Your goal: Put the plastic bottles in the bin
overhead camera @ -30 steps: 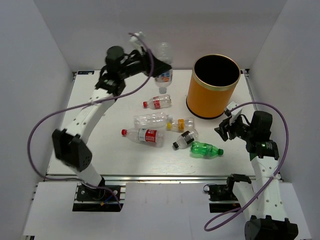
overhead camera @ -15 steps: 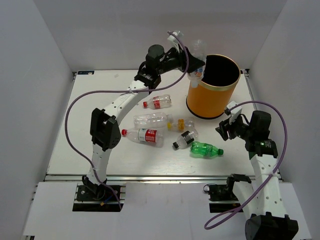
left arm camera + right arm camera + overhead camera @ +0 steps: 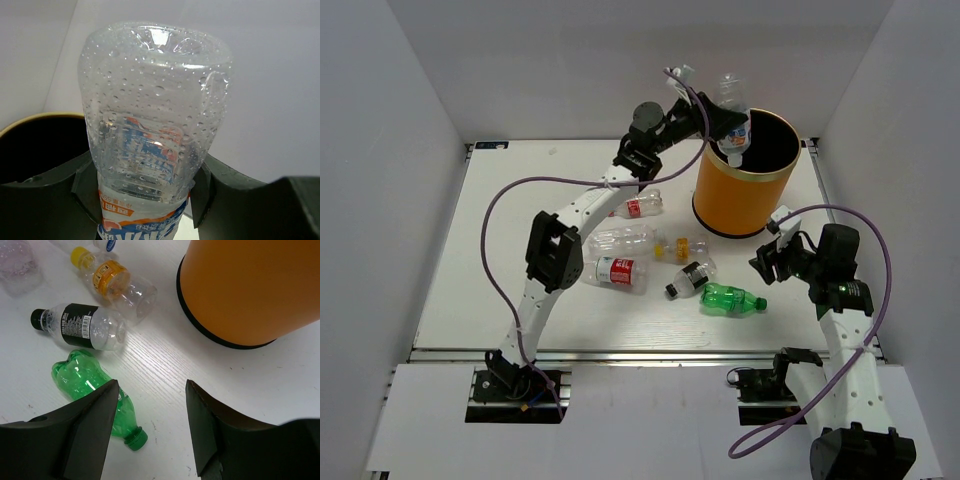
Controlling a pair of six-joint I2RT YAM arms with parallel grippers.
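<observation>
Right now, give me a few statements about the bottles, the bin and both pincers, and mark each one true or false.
1. The left pincer holds a clear bottle over the orange bin's open top. True.
2. The black-labelled bottle lies on the table beside the green bottle. True.
3. The right pincer is shut on the green bottle. False: it is open and holds nothing.
4. The green bottle stands upright. False: it lies on its side.

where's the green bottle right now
In the top view the green bottle lies on its side right of centre, just beside the black-labelled bottle, on the near side of the bin.
</observation>
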